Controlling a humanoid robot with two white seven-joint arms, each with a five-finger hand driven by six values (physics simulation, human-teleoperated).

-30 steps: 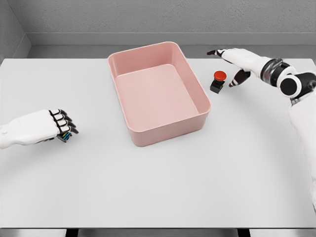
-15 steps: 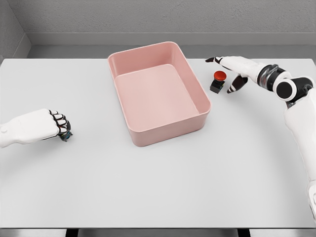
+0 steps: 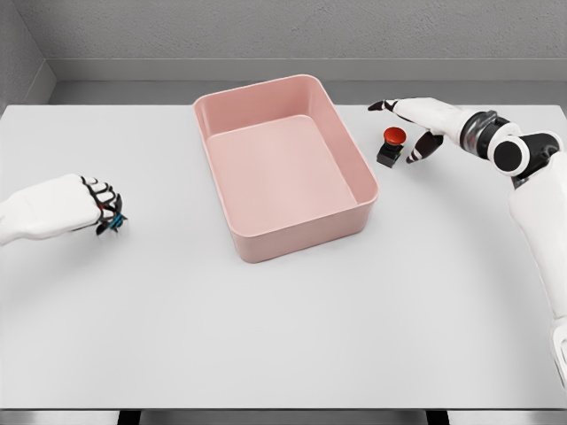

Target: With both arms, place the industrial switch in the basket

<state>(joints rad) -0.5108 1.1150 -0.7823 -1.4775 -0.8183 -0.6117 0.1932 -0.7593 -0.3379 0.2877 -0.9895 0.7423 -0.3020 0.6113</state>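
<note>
A pink basket (image 3: 364, 173) stands in the middle of the white table, tilted a little to the left. Just right of its far right corner stands an industrial switch (image 3: 391, 146), a black block with a red button on top. My right hand (image 3: 403, 129) is open around it from the right, one finger reaching behind the switch and the thumb in front, with no visible contact. At the far left my left hand (image 3: 104, 211) is shut on a small dark part with blue and green bits (image 3: 114, 219), just above the table.
The white table (image 3: 292, 336) reaches to all sides of the basket. A grey wall runs along the back edge. The right forearm (image 3: 540, 204) hangs down along the right edge of the picture.
My left hand has risen and drifted back with the small part in its fist. My right hand has dropped lower and closed in around the switch, which has not moved.
</note>
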